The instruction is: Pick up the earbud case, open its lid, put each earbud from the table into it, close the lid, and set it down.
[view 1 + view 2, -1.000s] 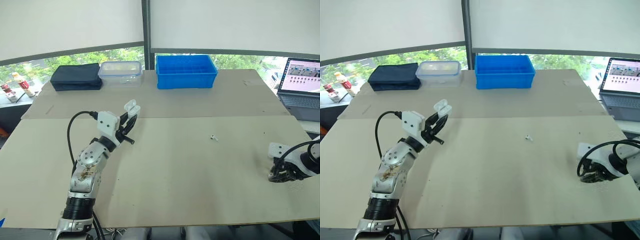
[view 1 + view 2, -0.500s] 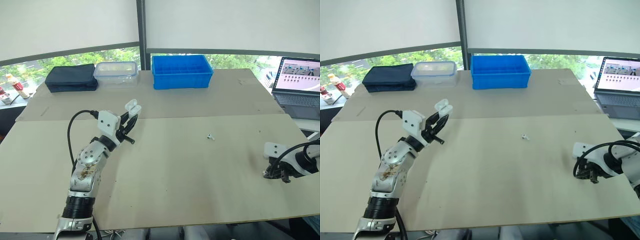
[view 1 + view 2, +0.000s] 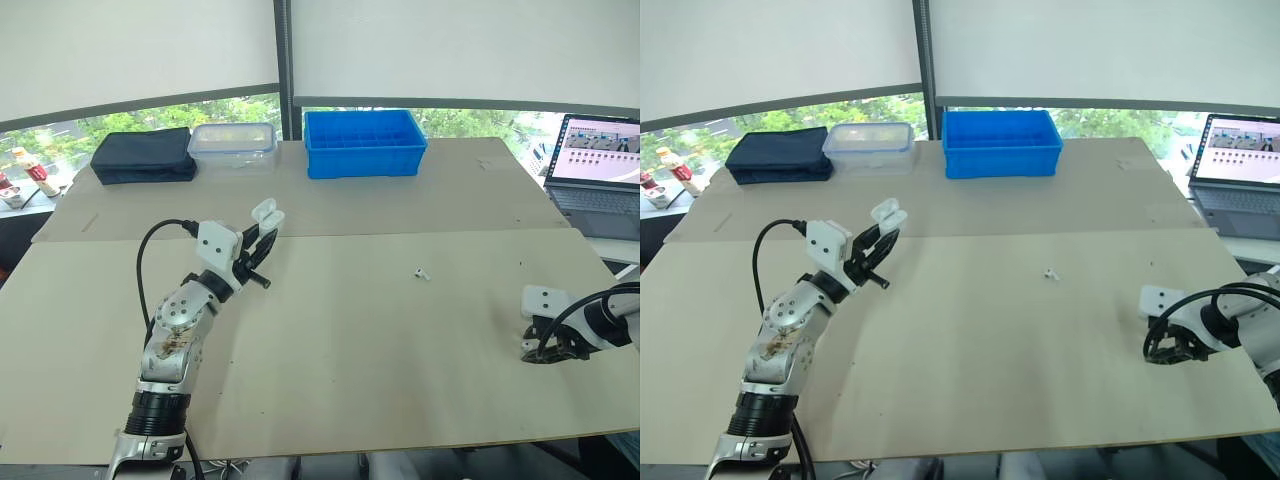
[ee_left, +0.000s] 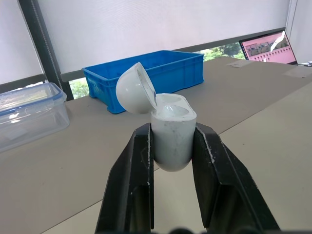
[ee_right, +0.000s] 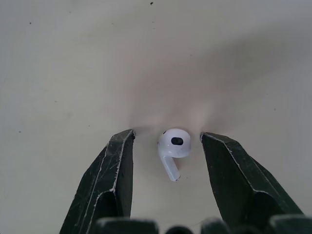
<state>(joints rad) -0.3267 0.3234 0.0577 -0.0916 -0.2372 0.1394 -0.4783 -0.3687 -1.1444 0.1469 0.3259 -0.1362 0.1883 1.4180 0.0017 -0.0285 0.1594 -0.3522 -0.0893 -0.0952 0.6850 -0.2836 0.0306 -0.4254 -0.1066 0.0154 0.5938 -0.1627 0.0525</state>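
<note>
Since 0.5 s ago the right gripper (image 5: 167, 136) is seen shifted slightly toward the table's middle. It is now set low on the beige board tabletop (image 3: 380, 380), at the near right. The left arm, the case and the mid-table earbud are unchanged. Judged from this, the pick of earbud 1 is lined up but not yet made.

The right gripper is held partly open. Its 2 black fingers (image 5: 114, 165) are placed either side of the small white glossy earbud (image 5: 174, 141), with a gap left on each side. Nothing is gripped yet.

The earbud's long axis is taken from round head to stem. It is laid flat on the table, roughly along the fingers and across their closing line. The stem is pointed back toward the gripper's base, the head away from it. The dark port on the head is turned up toward the wrist camera.

The white glossy earbud case (image 4: 171, 141) is clamped at its sides by the closed left gripper (image 3: 262, 232) and held above the left half of the table. Its long axis is run along the fingers, with the open mouth pointed up. The domed lid (image 4: 134, 89) is hinged back, so the case is ready for loading.

A 2nd small white earbud (image 3: 425, 272) is left mid-table, well apart from both grippers. It is too small for its heading to be told.
</note>
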